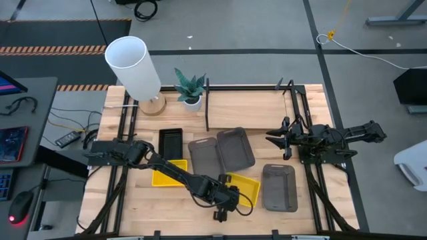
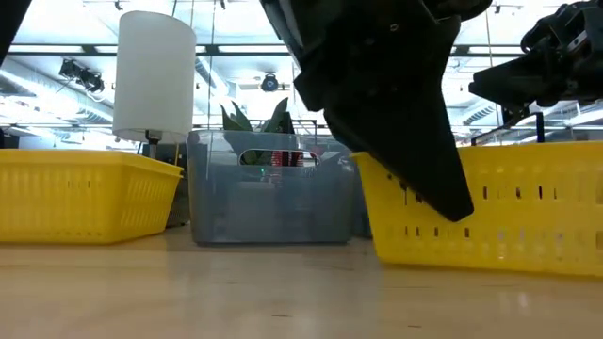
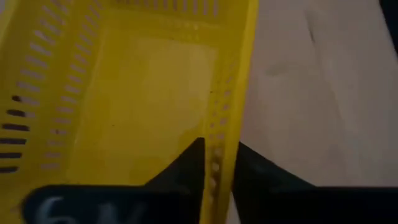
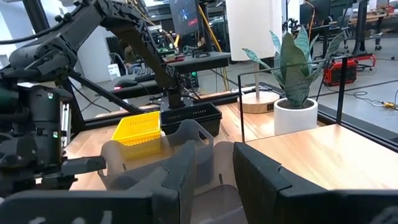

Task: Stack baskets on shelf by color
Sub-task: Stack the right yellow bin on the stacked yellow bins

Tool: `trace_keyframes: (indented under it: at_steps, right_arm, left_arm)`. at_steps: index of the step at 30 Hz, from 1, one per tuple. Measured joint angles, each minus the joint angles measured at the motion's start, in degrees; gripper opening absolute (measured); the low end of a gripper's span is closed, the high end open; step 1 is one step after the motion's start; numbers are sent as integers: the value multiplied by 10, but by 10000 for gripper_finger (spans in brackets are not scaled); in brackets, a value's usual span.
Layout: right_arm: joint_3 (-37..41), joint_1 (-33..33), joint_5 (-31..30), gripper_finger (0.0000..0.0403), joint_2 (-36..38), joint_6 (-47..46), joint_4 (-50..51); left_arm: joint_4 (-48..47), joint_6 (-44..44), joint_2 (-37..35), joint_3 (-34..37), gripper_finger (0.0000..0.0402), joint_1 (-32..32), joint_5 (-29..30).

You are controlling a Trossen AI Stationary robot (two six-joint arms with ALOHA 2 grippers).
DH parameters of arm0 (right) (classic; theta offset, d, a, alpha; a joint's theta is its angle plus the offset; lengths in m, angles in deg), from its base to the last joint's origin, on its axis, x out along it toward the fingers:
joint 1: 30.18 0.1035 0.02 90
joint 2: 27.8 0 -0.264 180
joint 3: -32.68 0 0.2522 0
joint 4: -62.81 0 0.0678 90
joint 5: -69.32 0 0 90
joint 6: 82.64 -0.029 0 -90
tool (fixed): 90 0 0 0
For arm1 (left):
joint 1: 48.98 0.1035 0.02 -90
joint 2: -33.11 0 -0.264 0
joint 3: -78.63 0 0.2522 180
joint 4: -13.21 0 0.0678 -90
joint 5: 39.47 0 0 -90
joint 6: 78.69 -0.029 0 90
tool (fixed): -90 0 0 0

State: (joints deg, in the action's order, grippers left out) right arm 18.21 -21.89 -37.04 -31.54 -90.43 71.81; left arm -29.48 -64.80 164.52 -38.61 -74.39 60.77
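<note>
My left gripper reaches across the near middle of the table to a bright yellow basket and is shut on its wall. A second yellow basket lies under the left arm. Farther back, a black basket and two dark grey baskets rest on the table. A third grey basket lies to the right. The shelf stands at the far edge. My right gripper hovers open to the right of the grey baskets. My left gripper pinches one long side wall of the yellow basket, one finger inside and the other outside. The fingers come from above, pointing down. In the low view the basket's base looks to rest on the table.
A white cylindrical lamp and a small potted plant stand at the far left of the table, next to the shelf. Bare wood shows along the near edge. A desk with electronics stands beyond the table's left side.
</note>
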Motion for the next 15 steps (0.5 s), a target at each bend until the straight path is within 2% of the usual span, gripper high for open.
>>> trace_keyframes:
  at_steps: [4, 8, 15]
  right_arm:
    - [0, 0, 0, 113, 0, 0, 1]
    - [0, 0, 0, 113, 0, 0, 1]
    - [0, 0, 0, 113, 0, 0, 1]
  left_arm:
    - [7, 9, 0, -1, 12, 1, -13]
    - [-4, 24, -2, -24, 10, 2, -35]
    - [-133, 79, -3, -152, 6, 0, -55]
